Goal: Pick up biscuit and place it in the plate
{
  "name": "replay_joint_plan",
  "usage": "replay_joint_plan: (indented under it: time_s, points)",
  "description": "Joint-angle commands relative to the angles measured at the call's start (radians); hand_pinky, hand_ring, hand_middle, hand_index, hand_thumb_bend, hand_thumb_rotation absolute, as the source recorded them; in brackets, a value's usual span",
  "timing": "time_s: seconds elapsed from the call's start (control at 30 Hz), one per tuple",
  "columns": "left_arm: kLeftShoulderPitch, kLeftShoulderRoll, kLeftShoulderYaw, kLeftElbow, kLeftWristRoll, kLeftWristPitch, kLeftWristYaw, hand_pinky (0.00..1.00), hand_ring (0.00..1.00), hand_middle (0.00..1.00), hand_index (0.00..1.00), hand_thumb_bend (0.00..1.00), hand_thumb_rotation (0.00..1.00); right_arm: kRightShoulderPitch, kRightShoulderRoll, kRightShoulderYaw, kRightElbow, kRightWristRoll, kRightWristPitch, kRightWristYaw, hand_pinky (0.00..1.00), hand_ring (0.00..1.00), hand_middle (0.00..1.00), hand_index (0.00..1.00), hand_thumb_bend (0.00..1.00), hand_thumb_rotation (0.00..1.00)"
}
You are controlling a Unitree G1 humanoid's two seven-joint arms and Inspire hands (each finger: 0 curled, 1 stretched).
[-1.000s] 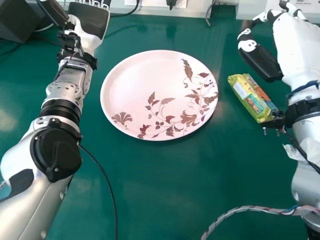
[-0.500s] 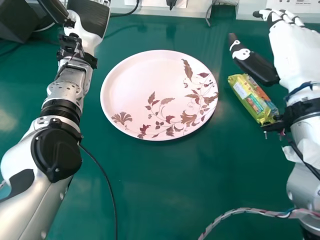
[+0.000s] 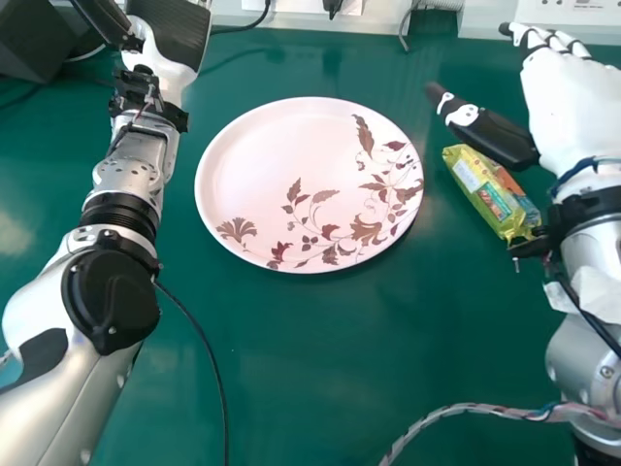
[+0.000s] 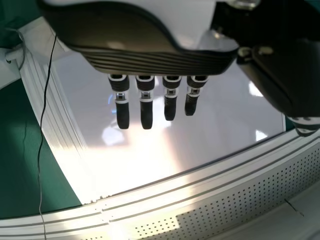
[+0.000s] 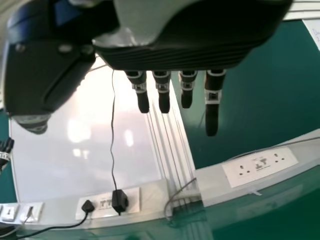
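- Biscuit (image 3: 490,192): yellow-green packet with orange and blue-green patches and a pale label; it lies slanted on the table (image 3: 310,369), right of the plate (image 3: 262,146) and apart from it.
- Right hand (image 3: 574,102): released, fingers extended, thumb spread, near the biscuit.
- Left hand (image 3: 170,44): released, fingers straight, beyond the plate's left side.
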Motion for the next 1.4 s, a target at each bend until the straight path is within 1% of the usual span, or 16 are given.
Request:
replay_joint_plan:
  time_s: [0.0, 0.1, 0.23, 0.3, 0.37, 0.43, 0.57, 0.7, 0.9, 1.0, 1.07, 1.2, 1.37]
  points:
    - [-0.003, -0.003, -0.003, 0.007, -0.002, -0.004, -0.027, 0.84, 0.90, 0.99, 1.00, 1.00, 0.65, -0.003, 0.015, 0.003, -0.009, -0.027, 0.000, 0.018, 0.70, 0.89, 1.00, 1.00, 0.95, 0.75]
    - [0.001, -0.001, -0.012, 0.006, 0.006, -0.009, -0.073, 0.85, 0.91, 1.00, 1.00, 1.00, 0.63, -0.008, 0.029, 0.001, -0.007, -0.062, -0.003, 0.037, 0.74, 0.91, 1.00, 1.00, 0.99, 0.76]
    - [0.005, 0.003, -0.022, 0.008, 0.016, -0.010, -0.118, 0.83, 0.90, 0.99, 1.00, 1.00, 0.57, -0.008, 0.040, 0.000, -0.003, -0.085, -0.015, 0.041, 0.80, 0.96, 1.00, 1.00, 1.00, 0.75]
    - [0.005, 0.004, -0.024, 0.010, 0.019, -0.014, -0.126, 0.83, 0.90, 0.99, 1.00, 1.00, 0.55, -0.009, 0.045, 0.001, -0.002, -0.099, -0.017, 0.048, 0.81, 0.98, 1.00, 1.00, 1.00, 0.75]
    - [0.004, 0.006, -0.021, 0.012, 0.014, -0.003, -0.127, 0.84, 0.90, 0.99, 1.00, 1.00, 0.54, -0.011, 0.052, 0.001, -0.002, -0.114, -0.018, 0.058, 0.81, 0.97, 1.00, 1.00, 1.00, 0.74]
    - [0.004, 0.008, -0.020, 0.013, 0.011, 0.007, -0.137, 0.84, 0.90, 0.99, 1.00, 1.00, 0.53, -0.013, 0.057, 0.000, -0.002, -0.127, -0.022, 0.070, 0.82, 0.99, 1.00, 1.00, 1.00, 0.72]
    - [0.005, 0.010, -0.026, 0.014, 0.018, 0.002, -0.159, 0.83, 0.89, 0.99, 0.99, 1.00, 0.49, -0.018, 0.070, -0.005, 0.001, -0.144, -0.026, 0.094, 0.85, 1.00, 1.00, 1.00, 1.00, 0.72]
    - [0.005, 0.011, -0.026, 0.016, 0.018, 0.004, -0.158, 0.85, 0.91, 0.99, 0.98, 1.00, 0.48, -0.029, 0.081, -0.007, 0.004, -0.173, -0.022, 0.135, 0.83, 1.00, 1.00, 1.00, 1.00, 0.72]
    - [0.004, 0.013, -0.021, 0.019, 0.013, 0.019, -0.164, 0.85, 0.90, 0.99, 0.96, 1.00, 0.47, -0.040, 0.091, -0.012, 0.016, -0.213, -0.028, 0.186, 0.82, 1.00, 1.00, 1.00, 1.00, 0.68]
    - [0.004, 0.011, -0.022, 0.017, 0.015, 0.014, -0.156, 0.86, 0.91, 0.99, 0.96, 1.00, 0.48, -0.045, 0.094, -0.018, 0.024, -0.220, -0.032, 0.199, 0.80, 0.98, 1.00, 1.00, 1.00, 0.70]
    - [0.004, 0.011, -0.021, 0.016, 0.014, 0.015, -0.151, 0.86, 0.91, 0.99, 0.96, 1.00, 0.48, -0.049, 0.097, -0.020, 0.030, -0.228, -0.033, 0.204, 0.80, 0.98, 1.00, 1.00, 1.00, 0.69]
    - [0.003, 0.010, -0.012, 0.019, 0.005, 0.019, -0.146, 0.86, 0.91, 0.99, 0.96, 1.00, 0.47, -0.057, 0.105, -0.024, 0.045, -0.235, -0.029, 0.217, 0.80, 0.97, 1.00, 1.00, 1.00, 0.69]
    - [0.001, 0.008, -0.007, 0.018, -0.001, 0.020, -0.127, 0.88, 0.91, 0.99, 0.96, 1.00, 0.45, -0.067, 0.103, -0.031, 0.075, -0.232, -0.026, 0.230, 0.80, 0.97, 1.00, 1.00, 1.00, 0.69]
